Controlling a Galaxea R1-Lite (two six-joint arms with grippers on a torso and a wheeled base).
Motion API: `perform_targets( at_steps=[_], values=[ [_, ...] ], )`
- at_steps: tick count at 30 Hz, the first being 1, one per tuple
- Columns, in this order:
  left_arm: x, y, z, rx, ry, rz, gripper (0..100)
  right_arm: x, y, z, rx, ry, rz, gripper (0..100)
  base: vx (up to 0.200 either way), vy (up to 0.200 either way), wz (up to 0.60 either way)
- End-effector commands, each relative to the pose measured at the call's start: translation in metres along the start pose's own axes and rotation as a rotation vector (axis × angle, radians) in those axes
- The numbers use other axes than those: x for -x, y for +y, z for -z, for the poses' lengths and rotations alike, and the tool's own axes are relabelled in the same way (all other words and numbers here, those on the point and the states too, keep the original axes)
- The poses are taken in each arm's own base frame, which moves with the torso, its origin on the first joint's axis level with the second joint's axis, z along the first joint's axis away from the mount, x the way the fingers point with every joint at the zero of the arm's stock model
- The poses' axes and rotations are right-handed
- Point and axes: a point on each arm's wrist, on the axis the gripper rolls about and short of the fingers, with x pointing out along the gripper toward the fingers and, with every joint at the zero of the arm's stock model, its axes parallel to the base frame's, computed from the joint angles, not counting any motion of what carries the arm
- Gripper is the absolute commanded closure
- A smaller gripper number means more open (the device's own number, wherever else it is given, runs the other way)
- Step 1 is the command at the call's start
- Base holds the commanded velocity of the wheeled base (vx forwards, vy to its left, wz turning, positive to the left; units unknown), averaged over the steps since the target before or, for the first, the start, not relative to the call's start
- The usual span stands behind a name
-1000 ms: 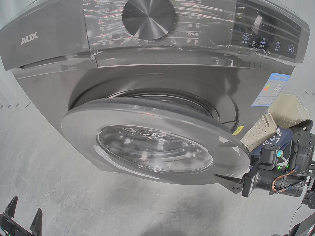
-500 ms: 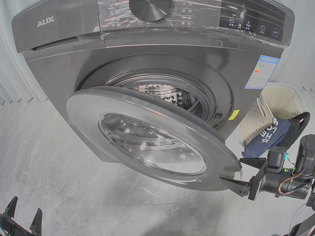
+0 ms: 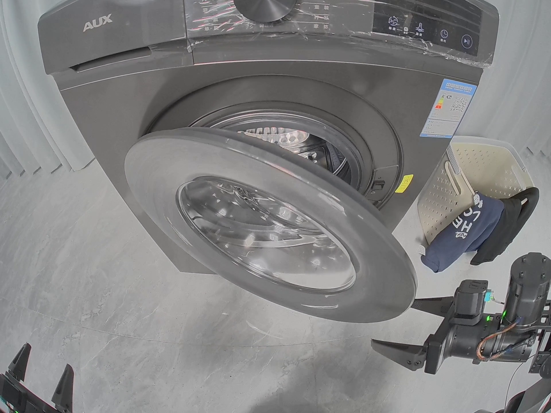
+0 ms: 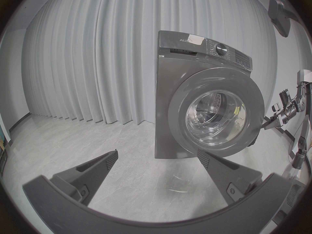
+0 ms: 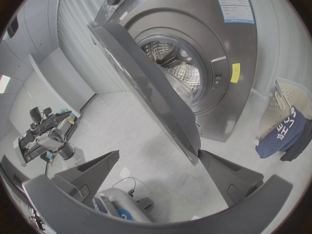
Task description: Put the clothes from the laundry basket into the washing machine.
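Door rim (image 3: 391,272) beside right pincer (image 3: 394,324)

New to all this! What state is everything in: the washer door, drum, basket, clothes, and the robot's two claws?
Door, partly open, swung out from the machine.
Drum, no clothes in the part that shows.
Basket, upright beside the machine.
Blue garment, draped over the basket's rim.
Black garment, draped over the rim beside it.
Left gripper, open, empty.
Right gripper, open, empty, at the door's free edge.
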Motion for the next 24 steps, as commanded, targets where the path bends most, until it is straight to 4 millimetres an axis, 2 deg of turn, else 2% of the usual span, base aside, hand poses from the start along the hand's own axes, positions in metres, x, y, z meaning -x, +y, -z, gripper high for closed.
perform_targets(
  at_steps=[1,5,8,10,14,21,24],
  values=[
    [0.000,0.000,0.004,-0.001,0.003,0.000,0,0.015,0.000,0.004,0.000,-0.023,-0.002,0,0.000,0.000,0.00],
    [0.000,0.000,0.004,0.001,0.003,0.000,0,0.008,-0.006,-0.005,-0.007,-0.042,0.035,0,0.000,0.000,0.00],
    [0.000,0.000,0.004,0.001,0.003,0.000,0,0.003,-0.008,-0.010,-0.012,-0.047,0.046,0,-0.200,0.000,0.00],
    [0.000,0.000,0.004,0.001,0.003,0.000,0,-0.013,-0.007,-0.017,-0.010,-0.041,0.036,0,0.000,0.000,0.00],
    [0.000,0.000,0.004,0.001,0.003,0.000,0,-0.023,0.001,-0.014,0.002,-0.002,-0.005,0,0.000,0.000,0.00],
    [0.000,0.000,0.004,0.001,0.003,0.000,0,-0.021,0.012,-0.008,0.012,0.019,-0.073,0,0.000,0.000,0.00],
    [0.000,0.000,0.004,0.001,0.003,0.000,0,-0.008,0.007,0.005,0.010,0.044,-0.058,0,0.000,0.000,0.00]
  ],
)
